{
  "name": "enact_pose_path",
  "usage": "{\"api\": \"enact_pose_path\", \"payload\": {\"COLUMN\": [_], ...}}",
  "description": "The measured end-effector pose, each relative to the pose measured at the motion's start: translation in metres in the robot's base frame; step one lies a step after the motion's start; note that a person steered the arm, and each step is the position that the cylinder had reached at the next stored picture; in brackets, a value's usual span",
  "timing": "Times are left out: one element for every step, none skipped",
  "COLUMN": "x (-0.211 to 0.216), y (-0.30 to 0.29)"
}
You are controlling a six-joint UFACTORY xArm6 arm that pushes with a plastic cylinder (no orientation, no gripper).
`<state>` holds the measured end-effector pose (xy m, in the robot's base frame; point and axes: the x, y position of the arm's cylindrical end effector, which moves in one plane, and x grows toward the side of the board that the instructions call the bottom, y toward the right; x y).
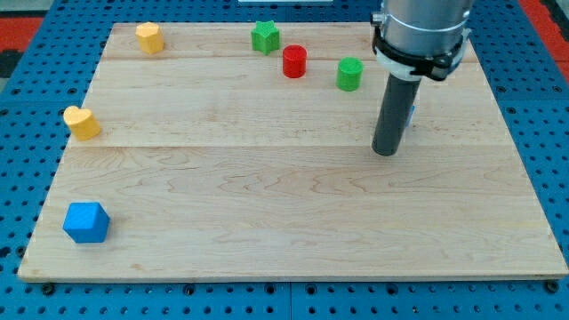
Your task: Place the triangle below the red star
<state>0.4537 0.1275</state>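
Observation:
My tip (385,152) rests on the board at the view's right, below and right of a green cylinder (349,74). A sliver of a blue block (412,114) shows just behind the rod on its right side; its shape is hidden by the rod. A red block (294,61), which looks round, stands left of the green cylinder. A green star (264,36) sits up and left of the red block. I cannot make out a triangle or a red star as such.
A yellow block (148,37) sits near the top left corner. A yellow heart (82,122) lies at the left edge. A blue block (86,222) lies at the bottom left. The wooden board (284,222) lies on a blue pegboard.

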Motion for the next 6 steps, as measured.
{"api": "enact_pose_path", "payload": {"x": [-0.033, -0.054, -0.065, -0.061, -0.109, -0.147], "y": [0.005, 0.029, 0.051, 0.072, 0.065, 0.063]}}
